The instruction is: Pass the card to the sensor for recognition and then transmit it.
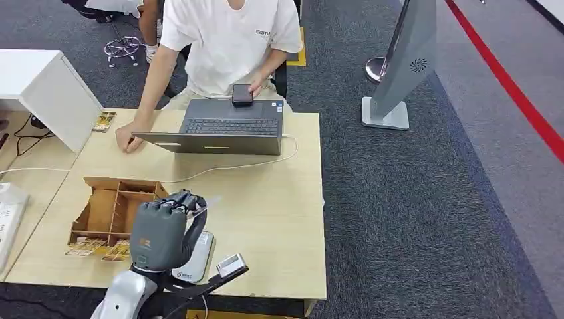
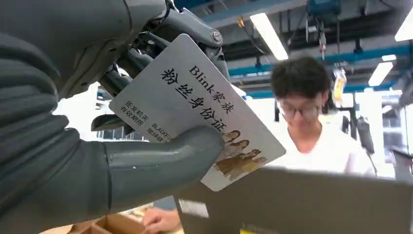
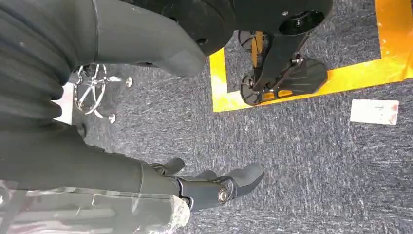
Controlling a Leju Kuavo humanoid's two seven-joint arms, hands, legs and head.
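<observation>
One card (image 2: pixel 195 105) is all I have in play, and my left hand (image 1: pixel 161 229) grips it: in the left wrist view the thumb (image 2: pixel 160 163) presses across the card's lower face while the darker fingers (image 2: pixel 192 27) back it from behind, so the card stands out past the fingertips, tilted, with its printed side toward the camera. From the head view I see that hand raised over the near part of the table (image 1: pixel 279 219), knuckles up, with a pale edge of the card poking out just beyond the fingers.

Left of the hand, and just beside it, lies an open cardboard box (image 1: pixel 113 209) with dividers. Directly under the wrist sits a white sensor (image 1: pixel 197 258), and just right of it the camera mounted on that wrist, held above the table. Beyond the hand, well apart, a laptop (image 1: pixel 226 133) stands open with a person (image 1: pixel 229 40) seated behind it, one hand on the table and the other holding a phone (image 1: pixel 242 95).

My right hand (image 3: pixel 214 185) hangs over grey carpet (image 3: pixel 302 161), fingers apart and gripping nothing, near a yellow floor line (image 3: pixel 302 85).
</observation>
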